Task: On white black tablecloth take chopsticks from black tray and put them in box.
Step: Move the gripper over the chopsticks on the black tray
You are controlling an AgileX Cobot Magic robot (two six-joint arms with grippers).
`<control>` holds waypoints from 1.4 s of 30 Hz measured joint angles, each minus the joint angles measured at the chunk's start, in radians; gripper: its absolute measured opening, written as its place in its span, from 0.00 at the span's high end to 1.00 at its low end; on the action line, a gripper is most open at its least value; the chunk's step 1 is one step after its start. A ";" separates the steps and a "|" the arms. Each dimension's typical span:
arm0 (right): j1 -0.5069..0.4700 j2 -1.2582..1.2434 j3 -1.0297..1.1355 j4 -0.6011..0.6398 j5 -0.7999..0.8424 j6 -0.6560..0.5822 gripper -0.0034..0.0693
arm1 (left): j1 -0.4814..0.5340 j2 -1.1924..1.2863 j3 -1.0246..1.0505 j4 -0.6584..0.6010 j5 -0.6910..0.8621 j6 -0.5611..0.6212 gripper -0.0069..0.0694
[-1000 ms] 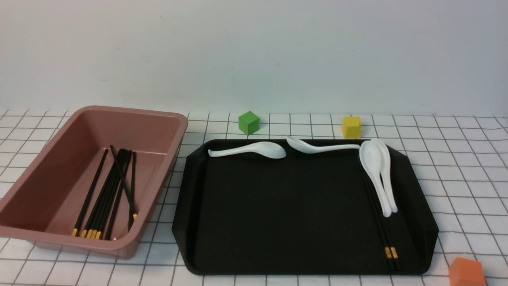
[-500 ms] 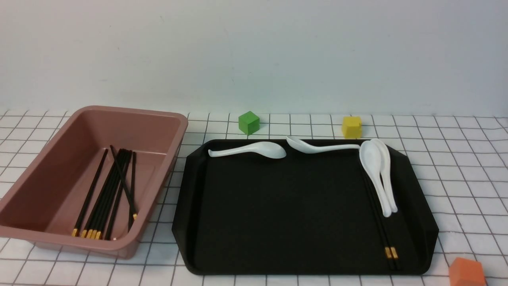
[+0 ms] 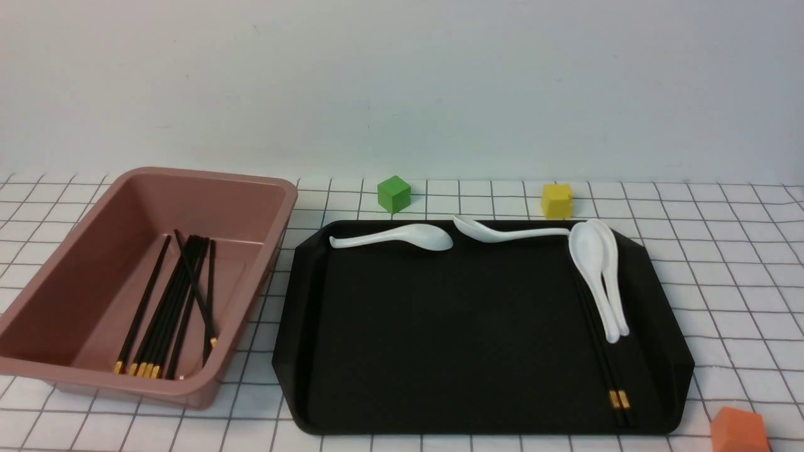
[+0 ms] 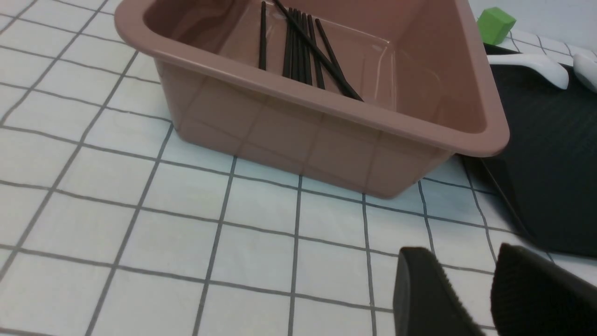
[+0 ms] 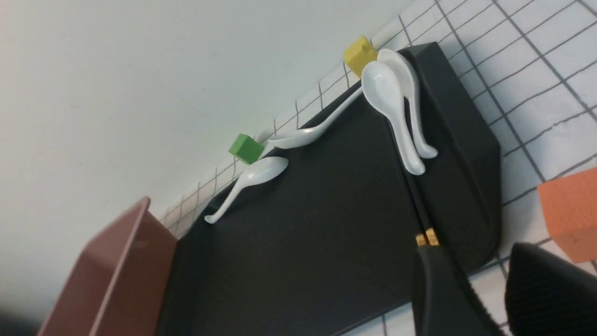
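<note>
One pair of black chopsticks (image 3: 608,370) with gold bands lies along the right side of the black tray (image 3: 440,339), partly under two white spoons (image 3: 597,276); it also shows in the right wrist view (image 5: 422,219). The pink box (image 3: 69,370) stands left of the tray and holds several black chopsticks (image 3: 169,314); both show in the left wrist view, box (image 4: 322,126) and chopsticks (image 4: 303,51). My left gripper (image 4: 461,261) is open and empty, low over the tablecloth (image 4: 140,186) near the box. My right gripper (image 5: 475,254) is open and empty, by the tray's near right corner. Neither gripper shows in the front view.
Two more white spoons (image 3: 402,237) lie along the tray's far edge. A green cube (image 3: 394,193) and a yellow cube (image 3: 556,200) stand behind the tray. An orange cube (image 3: 740,430) sits at the front right, close to my right gripper (image 5: 571,214).
</note>
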 joint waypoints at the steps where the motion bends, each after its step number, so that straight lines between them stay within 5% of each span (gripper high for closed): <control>1: 0.000 0.000 0.000 0.008 0.000 0.001 0.63 | 0.000 0.000 0.000 0.000 0.000 0.000 0.60; 8: 0.000 0.036 -0.147 -0.022 0.015 -0.050 0.75 | 0.000 0.000 0.000 0.000 0.000 0.000 0.60; 11: 0.000 0.218 -0.356 -0.174 0.106 -0.090 0.93 | 0.000 0.000 0.000 0.000 0.000 0.000 0.60; 15: 0.000 0.505 -0.532 -0.374 0.308 -0.086 0.96 | 0.000 0.000 0.000 0.000 0.000 0.000 0.60; 19: 0.000 0.818 -0.650 -0.463 0.495 -0.059 0.95 | 0.000 0.000 0.000 0.000 0.000 0.000 0.60; 22: 0.003 1.059 -0.716 -0.420 0.546 -0.100 0.93 | 0.000 0.000 0.000 0.001 0.000 0.000 0.60; 29: 0.111 1.437 -0.884 -0.331 0.522 -0.207 0.81 | 0.000 0.000 0.000 0.001 0.000 0.000 0.60; 36: 0.231 1.690 -1.062 -0.436 0.464 -0.108 0.64 | 0.000 0.000 0.000 0.001 0.000 0.000 0.60; 42: 0.241 1.778 -1.105 -0.463 0.438 -0.031 0.55 | 0.000 0.000 0.000 0.001 0.000 0.000 0.60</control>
